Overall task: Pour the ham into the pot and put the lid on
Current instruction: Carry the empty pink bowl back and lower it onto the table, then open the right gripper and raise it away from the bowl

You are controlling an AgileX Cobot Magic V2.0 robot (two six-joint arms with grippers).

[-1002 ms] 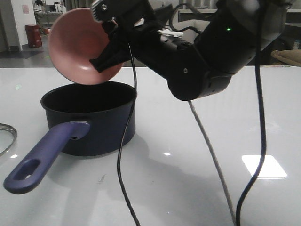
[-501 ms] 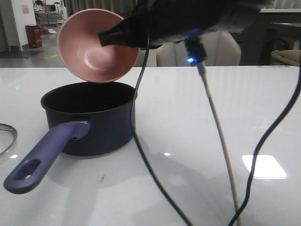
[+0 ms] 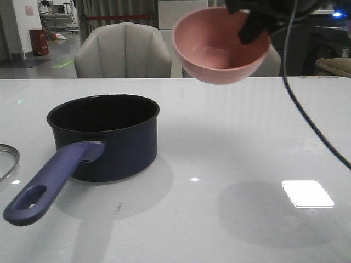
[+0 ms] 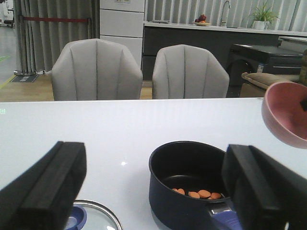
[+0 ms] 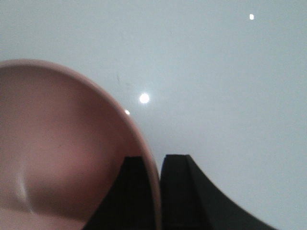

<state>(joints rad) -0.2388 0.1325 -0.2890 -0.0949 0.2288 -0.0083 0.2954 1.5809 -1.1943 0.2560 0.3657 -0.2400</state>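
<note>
right gripper (image 5: 157, 191): pinched pink bowl (image 3: 219, 46) rim, aloft | left gripper (image 4: 153, 187): spread wide | pot (image 4: 189, 179) with ham (image 4: 196, 193) ahead of it | lid (image 4: 93, 218) below

one pot (image 3: 104, 134), one lid (image 4: 93, 218), one bowl (image 3: 219, 46), two chairs (image 4: 96, 69).

Lighting was pretty even indoor overhead stuff. The glossy white table (image 3: 236, 137) threw a bright rectangular glare patch at about 4 o'clock in the front view, plus tiny specular dots near centre. A soft round shadow sat just left of that patch, and the pot (image 3: 104, 137) cast a faint one around its base. The pot's inside read nearly black from the front. The left wrist view was sharp on the background, with soft near fingers (image 4: 43, 189). In the right wrist view, the pink bowl (image 5: 62, 148) looked blurry with small hotspots at 12 and 1 o'clock.
</note>
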